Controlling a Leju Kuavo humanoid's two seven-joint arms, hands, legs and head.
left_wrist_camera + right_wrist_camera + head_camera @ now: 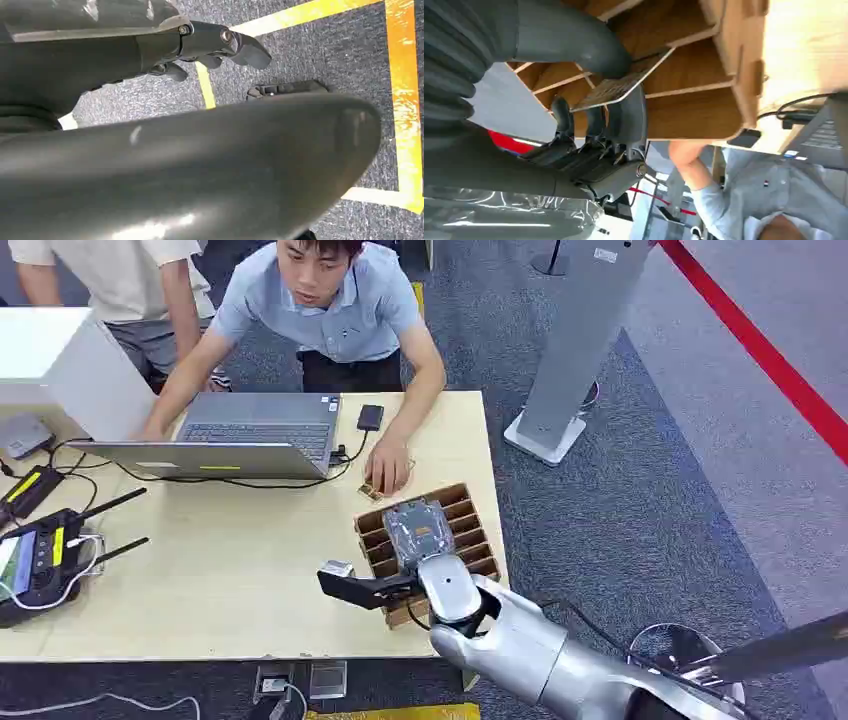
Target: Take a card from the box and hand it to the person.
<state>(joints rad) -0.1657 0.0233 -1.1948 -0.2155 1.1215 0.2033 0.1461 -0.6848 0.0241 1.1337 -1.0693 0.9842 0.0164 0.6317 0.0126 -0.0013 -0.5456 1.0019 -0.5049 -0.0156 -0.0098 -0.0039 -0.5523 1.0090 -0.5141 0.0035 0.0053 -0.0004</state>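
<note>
While the right hand (594,125) sits over the wooden box (470,525), I judge the pick-up step to be nearly complete: in the right wrist view the thick thumb presses on one face of a card (616,85) and the dark fingers (626,117) close against the other, so the card is pinched. It looks lifted partly out of its slot, tilted, with its far edge near the dividers; I cannot tell whether it is touching them.

Card: thin, flat, rectangular, pale edge, with a fine woven or mesh-like pattern on the visible face. It looks stiff; no bending under the pinch.

Box: brown, split by thin partitions into rows of narrow compartments, standing at the near right corner of the table (240,580).

Left hand (220,47): hanging by the robot's side above grey carpet with yellow tape. Fingers loosely curled but apart, holding nothing.

The person (340,300) leans over the far side of the table, one hand on the laptop (255,430), the other hand (388,468) flat on the table just beyond the box.

Next move, as I judge it: raise the card straight clear of the partitions without snagging, then carry it forward toward the person's hand near the box. Risk: a thin pinch may slip if the card catches a divider.
</note>
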